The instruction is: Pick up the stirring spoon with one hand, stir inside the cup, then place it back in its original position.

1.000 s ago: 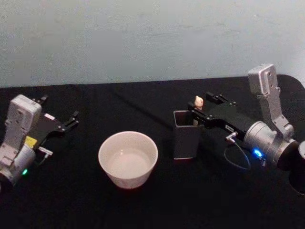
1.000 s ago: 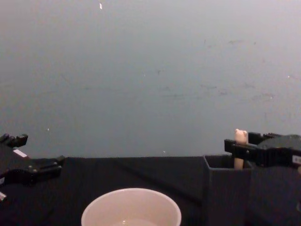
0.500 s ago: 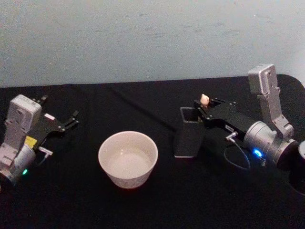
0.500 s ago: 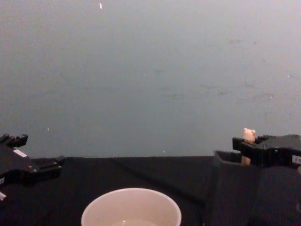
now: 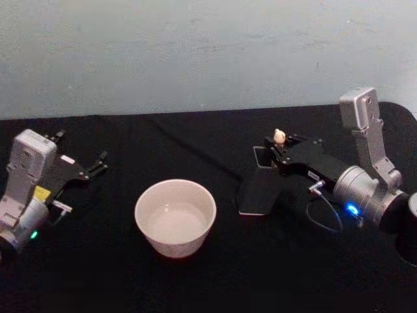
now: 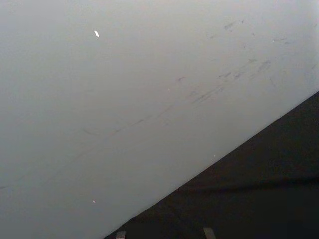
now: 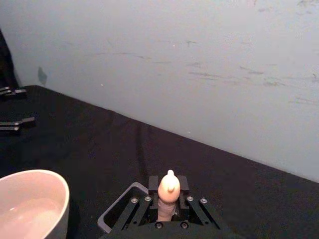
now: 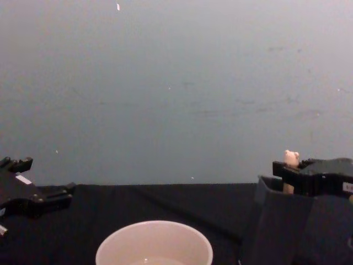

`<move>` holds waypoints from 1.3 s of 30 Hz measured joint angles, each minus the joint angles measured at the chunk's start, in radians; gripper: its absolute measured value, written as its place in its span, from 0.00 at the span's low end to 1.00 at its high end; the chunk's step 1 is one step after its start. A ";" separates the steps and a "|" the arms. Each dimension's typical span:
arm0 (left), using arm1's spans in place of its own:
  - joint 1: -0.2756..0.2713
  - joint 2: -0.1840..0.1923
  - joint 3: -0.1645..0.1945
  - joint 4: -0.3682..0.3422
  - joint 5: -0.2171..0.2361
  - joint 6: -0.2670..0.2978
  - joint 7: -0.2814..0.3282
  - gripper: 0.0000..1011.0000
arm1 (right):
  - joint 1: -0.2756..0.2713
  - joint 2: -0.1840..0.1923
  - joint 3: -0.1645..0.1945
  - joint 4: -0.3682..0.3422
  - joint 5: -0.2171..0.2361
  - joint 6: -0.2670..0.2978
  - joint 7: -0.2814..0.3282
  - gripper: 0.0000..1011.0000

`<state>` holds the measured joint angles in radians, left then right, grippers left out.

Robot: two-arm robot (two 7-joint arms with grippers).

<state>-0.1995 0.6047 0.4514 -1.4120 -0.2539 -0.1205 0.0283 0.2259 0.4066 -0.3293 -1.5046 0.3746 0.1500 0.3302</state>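
The right pincer (image 5: 279,149) is clenched on the pale beige handle of the small stirring spoon (image 5: 279,136), just under its tiny bear-head top. The spoon stands upright, and its lower part is hidden inside the open mouth of the dark grey square holder box (image 5: 260,189). The box is tilted on the black worktop (image 5: 195,280), its top leaning toward the right pincer. The wide round cream-white cup (image 5: 174,217) sits near the box, on its left. The left pincer (image 5: 83,145) rests at the worktop's left side, well apart from the cup, its 2 fingers spread.
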 joint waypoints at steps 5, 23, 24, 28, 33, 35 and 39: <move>0.000 0.000 0.000 0.000 0.000 0.000 0.000 0.99 | -0.003 0.003 0.006 -0.011 0.018 0.019 0.022 0.21; 0.000 0.000 0.000 0.000 0.000 0.000 0.000 0.99 | -0.009 0.020 0.036 -0.087 0.122 0.071 0.032 0.21; 0.000 0.000 0.000 0.000 0.000 0.000 0.000 0.99 | -0.009 0.021 0.038 -0.090 0.127 0.074 0.031 0.21; 0.000 0.000 0.000 0.000 0.000 0.000 0.000 0.99 | -0.006 0.030 0.049 -0.107 0.162 0.089 0.027 0.21; 0.000 0.000 0.000 0.000 0.000 0.000 0.000 0.99 | -0.003 0.038 0.060 -0.120 0.197 0.105 0.026 0.21; 0.000 0.000 0.000 0.000 0.000 0.000 0.000 0.99 | -0.003 0.042 0.063 -0.128 0.213 0.111 0.026 0.21; 0.000 0.000 0.000 0.000 0.000 0.000 0.000 0.99 | -0.001 0.048 0.068 -0.140 0.237 0.119 0.024 0.21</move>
<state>-0.1995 0.6047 0.4514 -1.4120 -0.2539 -0.1206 0.0283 0.2250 0.4545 -0.2617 -1.6444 0.6119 0.2691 0.3541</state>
